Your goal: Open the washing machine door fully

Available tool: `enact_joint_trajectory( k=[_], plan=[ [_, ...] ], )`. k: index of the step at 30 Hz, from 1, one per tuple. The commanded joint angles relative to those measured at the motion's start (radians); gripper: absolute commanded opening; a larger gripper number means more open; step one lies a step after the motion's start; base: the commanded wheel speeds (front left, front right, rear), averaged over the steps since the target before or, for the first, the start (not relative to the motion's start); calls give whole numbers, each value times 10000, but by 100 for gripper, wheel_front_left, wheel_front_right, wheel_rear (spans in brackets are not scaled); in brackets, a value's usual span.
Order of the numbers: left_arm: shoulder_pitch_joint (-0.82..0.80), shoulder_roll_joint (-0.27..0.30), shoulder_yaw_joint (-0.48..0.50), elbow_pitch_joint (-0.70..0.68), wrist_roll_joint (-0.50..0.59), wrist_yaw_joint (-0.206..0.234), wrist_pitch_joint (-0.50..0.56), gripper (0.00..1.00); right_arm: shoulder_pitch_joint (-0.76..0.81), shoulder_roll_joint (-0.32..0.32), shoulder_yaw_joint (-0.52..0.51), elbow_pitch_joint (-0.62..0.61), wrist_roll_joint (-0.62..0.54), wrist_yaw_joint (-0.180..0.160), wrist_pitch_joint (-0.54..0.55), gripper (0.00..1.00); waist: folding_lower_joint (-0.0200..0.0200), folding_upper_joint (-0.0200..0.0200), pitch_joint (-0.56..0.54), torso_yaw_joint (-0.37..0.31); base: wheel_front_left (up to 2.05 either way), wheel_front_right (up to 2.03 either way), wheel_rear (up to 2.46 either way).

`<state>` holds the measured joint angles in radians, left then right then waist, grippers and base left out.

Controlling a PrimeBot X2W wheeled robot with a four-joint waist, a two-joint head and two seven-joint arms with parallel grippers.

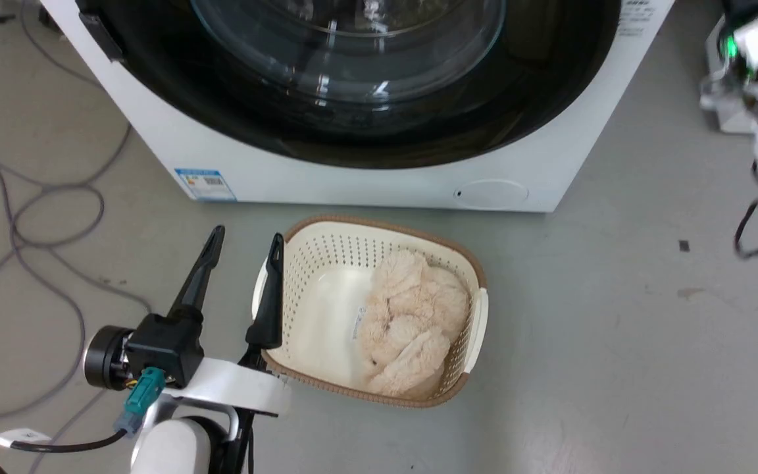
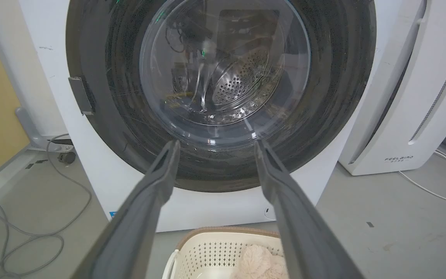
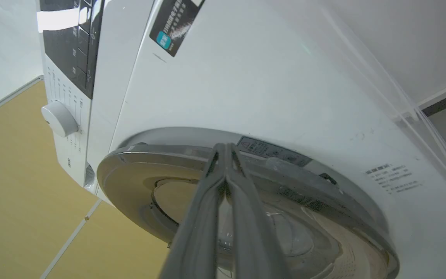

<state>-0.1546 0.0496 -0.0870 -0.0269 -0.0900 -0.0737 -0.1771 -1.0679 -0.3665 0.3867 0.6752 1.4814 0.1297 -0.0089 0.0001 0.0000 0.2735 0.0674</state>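
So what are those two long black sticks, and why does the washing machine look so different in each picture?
The sticks are a robot's fingers. It has two arms, and each ends in a gripper with two long dark fingers. One picture comes from a camera on the robot's head, looking down. There the left gripper is open and holds nothing. On the floor beside it sits a cream basket with a fluffy beige thing inside.

The other two pictures come from cameras on the wrists, looking along the fingers. The left wrist camera faces the washing machine and its round black door with the glass bowl; beside it stands a white box marked FEELBIRD. The right gripper has its fingers pressed together at the door's edge, seen from a tilted angle.
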Motion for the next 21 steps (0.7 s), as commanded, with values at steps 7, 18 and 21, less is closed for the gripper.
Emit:
enact_joint_trajectory(
  k=[7,18,21],
  plan=[
    [-393,7,-37,-190,-68,-110,-232,100,-2828,-141,2018,2247,765,8,1318,0,-1,0,602,102,0,0,0],
    [-708,7,-146,-216,-230,-172,-461,100,-5073,8,3970,3984,1703,9,3264,0,-1,0,1039,126,0,0,0],
    [-756,7,-207,-186,-312,-155,-524,100,-5461,43,4437,4298,1960,9,3623,0,-1,0,1108,142,0,0,0]
  ],
)
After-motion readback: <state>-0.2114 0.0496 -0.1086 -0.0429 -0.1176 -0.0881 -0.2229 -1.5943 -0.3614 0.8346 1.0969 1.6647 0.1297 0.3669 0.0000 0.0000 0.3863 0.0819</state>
